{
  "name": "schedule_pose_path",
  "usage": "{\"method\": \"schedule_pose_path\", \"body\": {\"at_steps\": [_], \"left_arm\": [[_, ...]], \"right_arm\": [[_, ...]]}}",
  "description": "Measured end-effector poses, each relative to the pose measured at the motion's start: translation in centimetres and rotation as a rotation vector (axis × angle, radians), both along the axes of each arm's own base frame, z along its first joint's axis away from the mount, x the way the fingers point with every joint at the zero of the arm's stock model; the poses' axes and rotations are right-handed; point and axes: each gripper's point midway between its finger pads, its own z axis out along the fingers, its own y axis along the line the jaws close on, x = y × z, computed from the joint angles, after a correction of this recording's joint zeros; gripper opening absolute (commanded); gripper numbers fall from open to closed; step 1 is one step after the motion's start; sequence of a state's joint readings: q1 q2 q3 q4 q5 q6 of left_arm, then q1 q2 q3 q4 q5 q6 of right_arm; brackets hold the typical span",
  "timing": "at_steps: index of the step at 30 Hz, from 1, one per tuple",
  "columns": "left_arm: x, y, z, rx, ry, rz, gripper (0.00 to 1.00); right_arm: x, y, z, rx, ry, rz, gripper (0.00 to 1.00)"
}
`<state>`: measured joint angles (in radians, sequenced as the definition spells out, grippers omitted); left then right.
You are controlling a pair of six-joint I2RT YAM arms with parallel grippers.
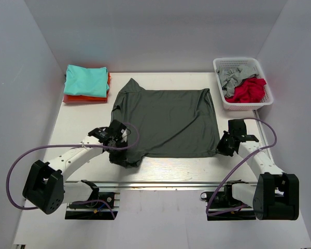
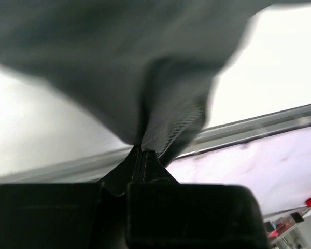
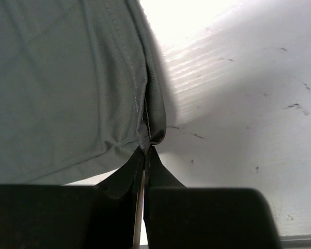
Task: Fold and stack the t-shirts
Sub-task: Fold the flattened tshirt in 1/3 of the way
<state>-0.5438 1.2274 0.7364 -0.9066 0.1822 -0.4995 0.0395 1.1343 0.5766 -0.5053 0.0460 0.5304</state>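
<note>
Charcoal t-shirt (image 1: 168, 122) spread mid-worktop (image 1: 160, 168). Left gripper (image 1: 119, 149) pinching its near-left corner, cloth bunched. Right gripper (image 1: 221, 148) pinching its near-right hem corner. Folded teal t-shirt (image 1: 86, 80) far-left of it.

The charcoal t-shirt (image 1: 168, 122) lies spread flat — folded teal-over-orange stack (image 1: 86, 83) far left.

Bright overhead light — table (image 1: 160, 167) glares white at its near edge; left wrist view blurred, charcoal t-shirt (image 2: 109, 62) smeared.
</note>
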Motion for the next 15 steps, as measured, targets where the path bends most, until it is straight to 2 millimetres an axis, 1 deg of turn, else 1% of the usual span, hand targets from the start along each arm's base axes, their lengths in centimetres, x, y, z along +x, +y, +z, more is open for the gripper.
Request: {"method": "schedule_pose_path", "body": {"at_steps": [2, 4, 7, 9, 11, 15], "left_arm": [[1.8, -1.2, 1.2, -0.040, -0.059, -0.012, 0.00], [4.2, -2.3, 2.8, -0.069, -0.143, -0.020, 0.00], [7.7, -3.2, 5.2, -0.091, -0.271, -0.010, 0.00], [9.7, -3.3, 6.5, -0.082, -0.346, 0.008, 0.00], [11.5, -3.1, 7.5, -0.047, -0.405, 0.025, 0.00], [15.2, -2.6, 8.8, 0.049, -0.490, 0.045, 0.00]], "right_arm": [[0.1, 0.3, 0.1, 0.014, -0.004, 0.018, 0.00], [0.6, 0.7, 0.6, 0.028, -0.019, 0.035, 0.00], [2.3, 1.0, 2.5, 0.039, -0.080, 0.065, 0.00], [3.9, 1.1, 4.2, 0.038, -0.131, 0.082, 0.00], [5.3, 1.3, 5.5, 0.036, -0.173, 0.097, 0.00], [7.3, 1.3, 6.6, 0.033, -0.200, 0.105, 0.00]]}}
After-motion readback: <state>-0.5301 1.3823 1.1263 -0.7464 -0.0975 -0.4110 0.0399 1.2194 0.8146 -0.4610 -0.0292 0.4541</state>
